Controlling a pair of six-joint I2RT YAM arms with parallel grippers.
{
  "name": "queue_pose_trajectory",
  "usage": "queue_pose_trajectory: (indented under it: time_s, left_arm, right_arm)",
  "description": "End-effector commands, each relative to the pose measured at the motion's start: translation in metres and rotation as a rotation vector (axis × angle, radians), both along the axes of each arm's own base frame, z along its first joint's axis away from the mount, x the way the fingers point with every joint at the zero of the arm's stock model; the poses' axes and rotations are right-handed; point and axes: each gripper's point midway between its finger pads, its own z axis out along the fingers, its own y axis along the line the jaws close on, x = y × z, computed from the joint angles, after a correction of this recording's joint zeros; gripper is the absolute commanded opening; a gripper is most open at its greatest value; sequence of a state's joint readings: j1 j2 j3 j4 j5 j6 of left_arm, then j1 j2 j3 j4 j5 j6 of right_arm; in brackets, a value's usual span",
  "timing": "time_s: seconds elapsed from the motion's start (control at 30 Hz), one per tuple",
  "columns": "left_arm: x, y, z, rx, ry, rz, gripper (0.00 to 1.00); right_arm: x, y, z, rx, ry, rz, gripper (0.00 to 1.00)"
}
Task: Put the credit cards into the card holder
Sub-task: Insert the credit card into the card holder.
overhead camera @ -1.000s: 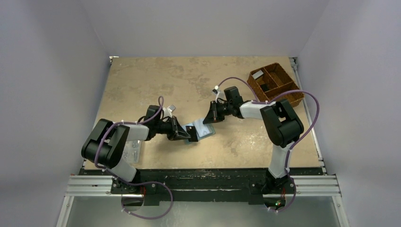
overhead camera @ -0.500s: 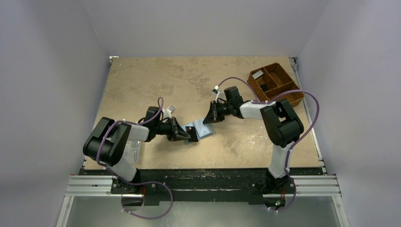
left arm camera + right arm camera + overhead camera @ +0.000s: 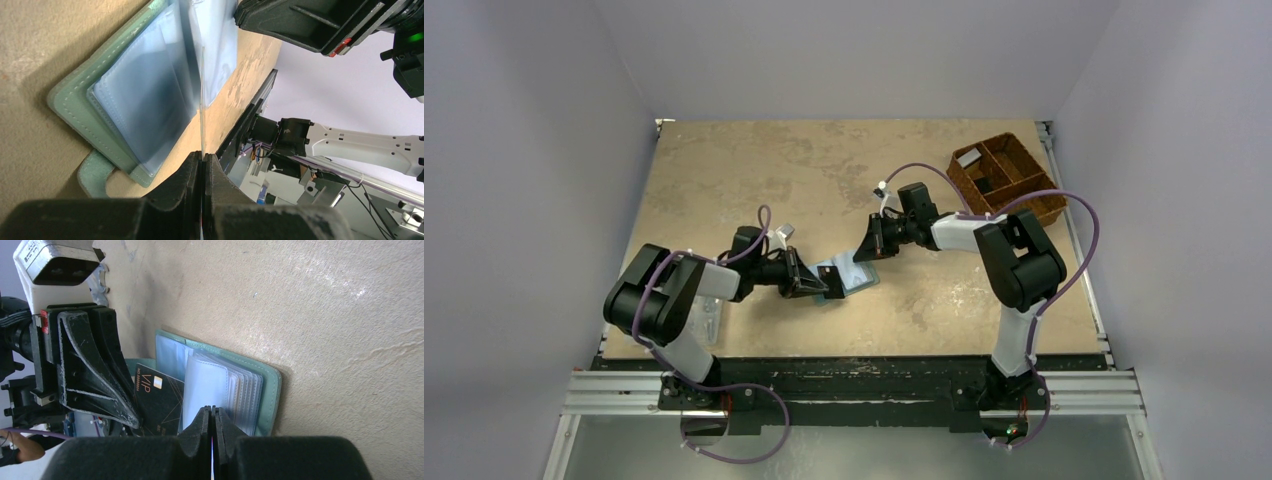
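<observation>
The card holder (image 3: pixel 852 277) lies open on the table, grey-green with pale blue clear sleeves (image 3: pixel 145 100). My left gripper (image 3: pixel 812 286) is shut on a black credit card (image 3: pixel 159 400) marked VIP. In the left wrist view that credit card (image 3: pixel 202 100) shows edge-on, its far end among the sleeves. My right gripper (image 3: pixel 212 411) is shut on one clear sleeve (image 3: pixel 207 382) and holds it up from the stack (image 3: pixel 247 392). The left gripper's fingers (image 3: pixel 95 375) are shut on the card. No other credit cards show.
A brown woven divided basket (image 3: pixel 1007 178) sits at the back right with small items inside. A clear plastic box (image 3: pixel 707 318) lies under my left arm near the table's front edge (image 3: pixel 854 358). The two grippers meet close together over the holder.
My left arm's elbow has shifted slightly to the right. Both grippers and the card holder stay about where they were.
</observation>
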State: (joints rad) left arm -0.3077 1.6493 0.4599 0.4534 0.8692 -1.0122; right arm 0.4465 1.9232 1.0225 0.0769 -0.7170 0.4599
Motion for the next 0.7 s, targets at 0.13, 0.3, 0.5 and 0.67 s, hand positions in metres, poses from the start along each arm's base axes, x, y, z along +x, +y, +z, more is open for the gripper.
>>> queue_pose_trajectory:
  time_s: [0.13,0.3,0.5,0.67]
  left_arm:
    - [0.006,-0.003,0.01,-0.048,-0.058,-0.014,0.0]
    - [0.006,-0.003,0.006,-0.053,-0.046,-0.01,0.0]
    - [0.01,-0.004,0.006,-0.069,-0.061,0.008,0.0]
    - [0.017,-0.006,0.007,-0.084,-0.087,0.024,0.0]
  right_arm:
    - [-0.003,-0.019,-0.035,-0.123,0.035,-0.046,0.05]
    - [-0.004,-0.02,-0.035,-0.123,0.038,-0.049,0.05]
    - [-0.005,-0.021,-0.037,-0.125,0.04,-0.049,0.05]
    - [-0.005,-0.021,-0.037,-0.124,0.042,-0.047,0.05]
